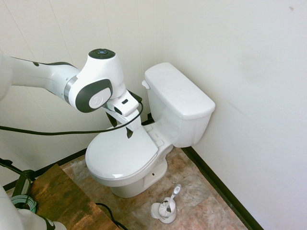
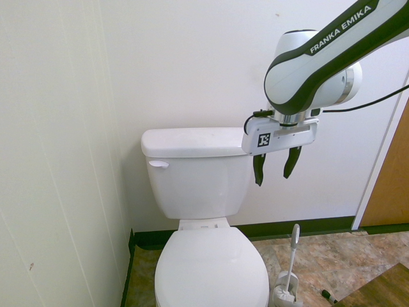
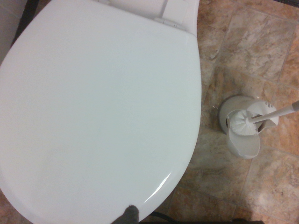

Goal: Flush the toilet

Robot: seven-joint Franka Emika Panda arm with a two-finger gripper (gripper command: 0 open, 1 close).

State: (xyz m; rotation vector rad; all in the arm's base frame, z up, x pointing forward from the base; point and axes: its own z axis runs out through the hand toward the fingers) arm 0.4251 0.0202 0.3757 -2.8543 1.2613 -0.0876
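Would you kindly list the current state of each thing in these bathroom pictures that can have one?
Toilet seat lid: closed, flat over the bowl.
Tank lid: on, sitting flat on the tank.
Flush lever: level, untouched.
Hand: open, empty, pointing down above the seat lid, beside the tank.
Toilet brush: in its holder on the floor, handle leaning.

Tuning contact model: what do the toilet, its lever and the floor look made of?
Toilet: likely glazed porcelain, glossy white with soft highlights; the lid may be plastic, given its hinges.
Lever: small, white, probably plastic or painted metal; can't tell.
Floor: stone-look tile or vinyl, mottled brown with grout-like lines.
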